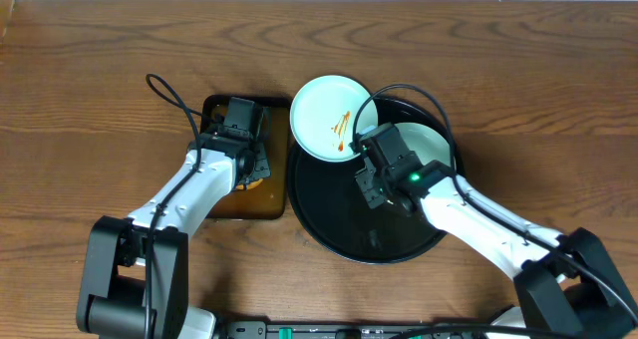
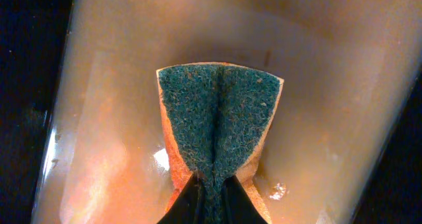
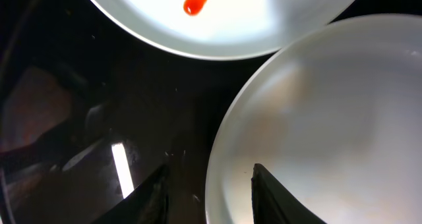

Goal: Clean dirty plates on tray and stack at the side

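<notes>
**Neighbouring plate at risk of being knocked**

The sponge (image 2: 221, 128) is pinched in the left gripper (image 2: 211, 184) over the brown tray (image 2: 330, 118). The right gripper (image 3: 210, 168) is spread astride the pale plate (image 3: 316, 118) rim in the black tray (image 3: 99, 118); contact cannot be made out. The sauced plate (image 1: 327, 115), perched on the tray's edge just beside, could be jostled by a careless lift. Bare table (image 1: 558, 70) is available rightward.
</notes>
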